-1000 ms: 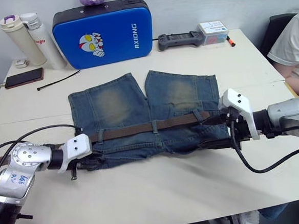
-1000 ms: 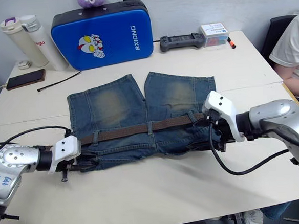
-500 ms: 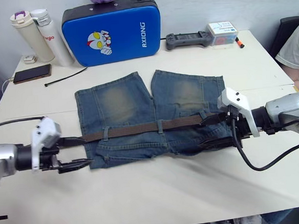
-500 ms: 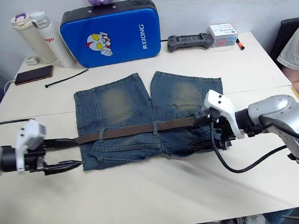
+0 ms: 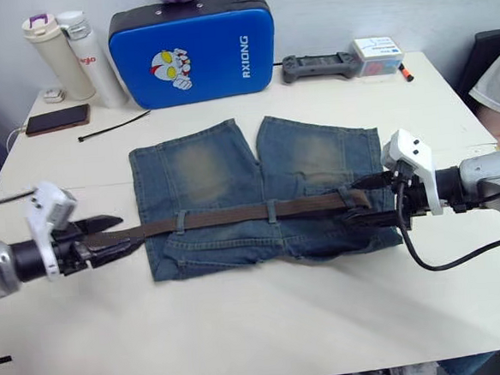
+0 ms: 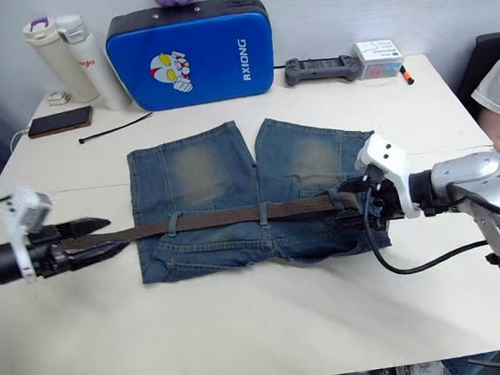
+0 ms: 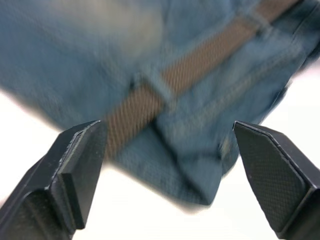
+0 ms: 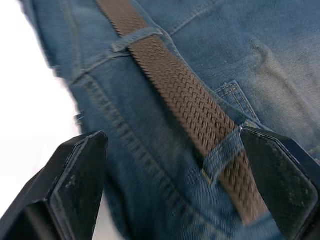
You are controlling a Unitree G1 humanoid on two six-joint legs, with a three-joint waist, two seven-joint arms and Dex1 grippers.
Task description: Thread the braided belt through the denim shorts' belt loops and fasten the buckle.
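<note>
Left eye view: I had the denim shorts (image 5: 259, 191) lying flat mid-table, waistband toward the near edge, legs pointing far. The braided belt (image 5: 235, 215) ran across the waistband under at least three belt loops (image 5: 271, 210). Its left end stuck out past the shorts, between the fingers of my left gripper (image 5: 99, 235); I could not tell here whether they pinched it. My right gripper (image 5: 364, 200) sat at the right end of the waistband, fingers spread, one above and one below the strap. I could not make out the buckle. I judged threading largely done and fastening still to come.

Right eye view: room looked good. Bare table (image 6: 260, 324) lay near of the shorts and to both sides. The blue case (image 6: 193, 50), bottles (image 6: 60, 55), phone (image 6: 57, 121) and cable tie (image 6: 115, 127) stood well apart along the far edge. A person's sleeve (image 6: 496, 84) sat at the right edge, close to my right arm's sweep.

Left wrist view: jaws stood wide apart, belt running toward the left finger, gripping nothing I could see.

Right wrist view: jaws wide open, straddling strap and one loop, holding nothing.
</note>
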